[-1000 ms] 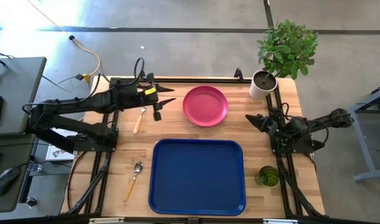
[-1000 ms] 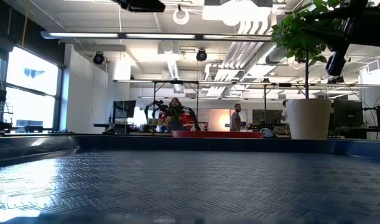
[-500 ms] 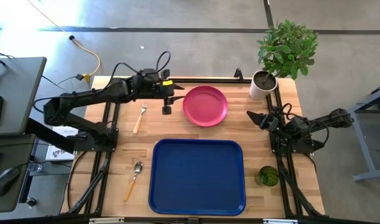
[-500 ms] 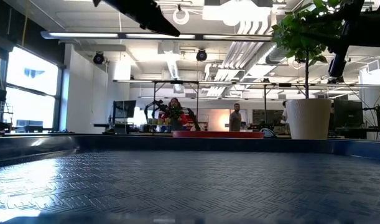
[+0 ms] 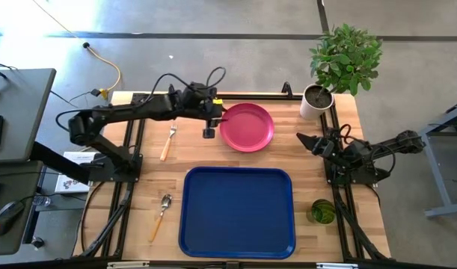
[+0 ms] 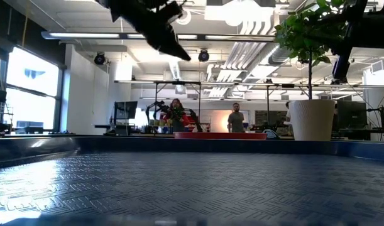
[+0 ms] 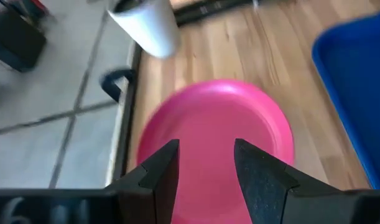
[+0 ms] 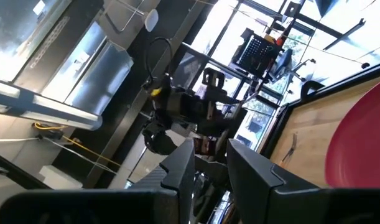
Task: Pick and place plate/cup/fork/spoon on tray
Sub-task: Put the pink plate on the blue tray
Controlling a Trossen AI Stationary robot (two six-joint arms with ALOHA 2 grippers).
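The pink plate point(image 5: 247, 127) lies flat on the table beyond the dark-blue tray point(image 5: 238, 211); it also shows in the left wrist view point(image 7: 217, 143). My left gripper point(image 5: 213, 119) is open, above the plate's left edge and clear of it point(image 6: 173, 47); the plate shows between its fingertips point(image 7: 205, 165). The fork point(image 5: 167, 142) and the spoon point(image 5: 161, 215) lie left of the tray. The green cup point(image 5: 323, 211) stands right of the tray. My right gripper point(image 5: 304, 142) waits at the right, open by a narrow gap point(image 8: 209, 162).
A white pot with a leafy plant point(image 5: 314, 101) stands at the far right corner, close to the plate. Black rails point(image 5: 131, 149) run along the table's left and right sides. A person point(image 6: 236, 118) stands in the room behind the table.
My left gripper has gone toward the table's right edge, from above the fork's far end to the plate's left edge, and has come lower. It stays open. The plate, fork, spoon and cup have kept still.
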